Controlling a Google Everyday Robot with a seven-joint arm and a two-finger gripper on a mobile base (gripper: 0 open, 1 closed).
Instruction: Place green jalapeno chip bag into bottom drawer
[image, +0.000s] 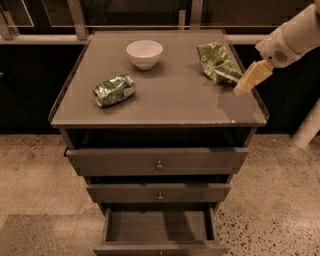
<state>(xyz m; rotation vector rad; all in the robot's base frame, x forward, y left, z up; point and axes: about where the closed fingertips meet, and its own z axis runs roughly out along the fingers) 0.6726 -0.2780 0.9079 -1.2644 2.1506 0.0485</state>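
Note:
The green jalapeno chip bag (217, 61) lies flat and crumpled on the cabinet top at the back right. My gripper (248, 80) hangs from the white arm at the right edge of the cabinet, just right of and slightly in front of the bag, near its pale lower corner. The bottom drawer (159, 229) is pulled open at the foot of the cabinet, and its inside shows nothing in it.
A white bowl (144, 53) stands at the back middle of the cabinet top (165, 102). A crushed green-and-white can (114, 90) lies on its side at the left. The two upper drawers (159, 162) with small knobs stick out a little. A speckled floor surrounds the cabinet.

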